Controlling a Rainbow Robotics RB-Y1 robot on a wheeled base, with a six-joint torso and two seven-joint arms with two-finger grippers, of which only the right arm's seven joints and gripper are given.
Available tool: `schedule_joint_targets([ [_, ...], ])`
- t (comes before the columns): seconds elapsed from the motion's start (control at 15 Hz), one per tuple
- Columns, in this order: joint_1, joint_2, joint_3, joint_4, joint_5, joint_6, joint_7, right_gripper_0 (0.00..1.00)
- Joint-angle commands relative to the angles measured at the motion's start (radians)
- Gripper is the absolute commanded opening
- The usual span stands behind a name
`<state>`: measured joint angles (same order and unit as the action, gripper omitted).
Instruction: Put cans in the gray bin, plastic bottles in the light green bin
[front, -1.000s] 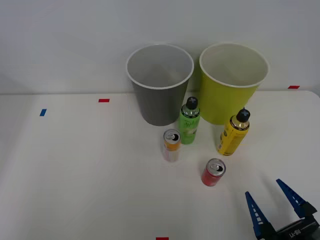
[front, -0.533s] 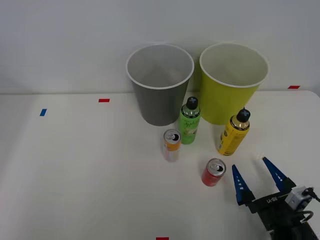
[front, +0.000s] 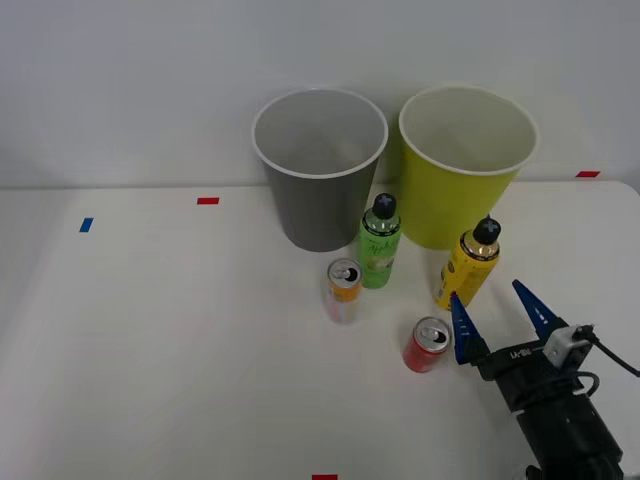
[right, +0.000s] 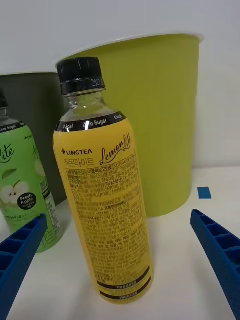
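Since the earlier frames the right pincer (front: 493, 312) has travelled from the near right corner of the bench (front: 150, 350) up and leftward, and it now sits just near of the yellow bottle (front: 467, 266). Its two blue ribbed fingers (front: 461, 328) are spread wide and hold nothing. In the wrist view the pincer (right: 120, 272) faces the yellow bottle (right: 102, 190) squarely, the bottle standing between the two fingers (right: 220, 250) but apart from both. The bottle is upright, black-capped, with a printed lemon label.

Just left of the left finger stands the red can (front: 428, 345), upright on the bench, its silver top showing; whether finger and can touch cannot be told. Farther left is the white-and-orange can (front: 343, 290), also upright. Beyond it, the green bottle (front: 378, 243) stands upright just near of the gap between the bins; the wrist view shows it (right: 25, 195) left of the yellow bottle, with an apple label.

At the far side the gray bin (front: 320, 170) stands on the left and the light green bin (front: 465, 165) on the right, side by side and close together. The light green bin (right: 160, 120) rises directly behind the yellow bottle. Small red and blue tape marks (front: 207, 201) dot the bench.
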<state>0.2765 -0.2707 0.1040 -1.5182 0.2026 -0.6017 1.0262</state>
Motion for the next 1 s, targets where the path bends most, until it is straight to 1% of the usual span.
schedule_joint_targets([
  [0.07, -0.043, 0.022, 0.000, 0.000, 0.003, 0.031, -0.005, 1.00],
  [0.6, -0.080, 0.035, -0.006, 0.000, -0.005, 0.033, -0.009, 1.00],
  [1.0, -0.091, 0.038, -0.009, 0.001, 0.004, 0.054, 0.014, 1.00],
])
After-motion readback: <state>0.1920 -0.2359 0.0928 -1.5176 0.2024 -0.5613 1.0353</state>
